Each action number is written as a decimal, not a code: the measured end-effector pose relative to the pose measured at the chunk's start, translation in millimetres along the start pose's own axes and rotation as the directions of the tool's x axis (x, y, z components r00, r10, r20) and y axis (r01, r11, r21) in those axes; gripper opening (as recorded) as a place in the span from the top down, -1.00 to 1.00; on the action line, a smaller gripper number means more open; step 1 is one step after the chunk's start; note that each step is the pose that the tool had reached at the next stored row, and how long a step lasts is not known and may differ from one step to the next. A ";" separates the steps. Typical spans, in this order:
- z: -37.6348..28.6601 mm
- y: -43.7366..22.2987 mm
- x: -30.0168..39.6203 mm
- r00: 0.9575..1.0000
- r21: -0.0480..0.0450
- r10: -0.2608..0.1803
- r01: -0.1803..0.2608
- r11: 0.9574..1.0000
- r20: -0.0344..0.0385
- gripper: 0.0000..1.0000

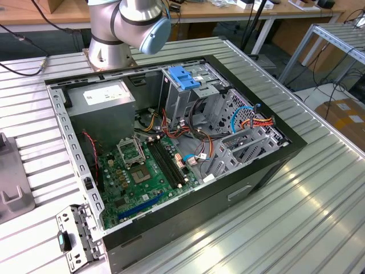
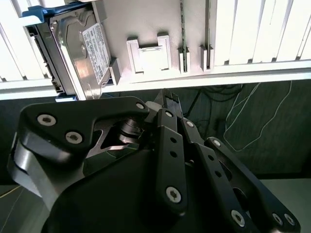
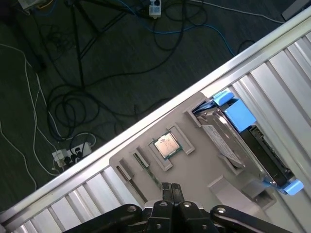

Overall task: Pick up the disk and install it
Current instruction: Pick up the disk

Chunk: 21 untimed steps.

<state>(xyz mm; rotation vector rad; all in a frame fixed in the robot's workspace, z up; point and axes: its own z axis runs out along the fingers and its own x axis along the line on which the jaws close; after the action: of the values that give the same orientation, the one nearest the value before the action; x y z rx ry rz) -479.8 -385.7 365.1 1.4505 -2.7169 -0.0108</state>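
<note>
The gripper's (image 3: 170, 187) two black fingers lie pressed together with nothing between them, over a grey fixture plate (image 3: 204, 162) on the ribbed table (image 3: 286, 68). A processor chip (image 3: 166, 145) sits in a pocket of that plate, just past the fingertips. The disk (image 3: 233, 141) stands on edge at the plate's end, apparently slotted into it, clear of the fingers. In the exterior view, an open computer case (image 1: 268, 162) lies on the table.

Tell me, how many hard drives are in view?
1. The disk stands on edge at one end of the grey holder plate, in both wrist views. More may be hidden inside the computer case.
</note>
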 end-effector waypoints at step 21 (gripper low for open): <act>0.0 0.0 0.0 0.989 0.007 -0.147 0.147 0.989 -0.006 0.80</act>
<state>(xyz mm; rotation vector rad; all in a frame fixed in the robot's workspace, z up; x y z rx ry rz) -479.8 -385.7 365.1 1.6469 -2.6021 -0.0037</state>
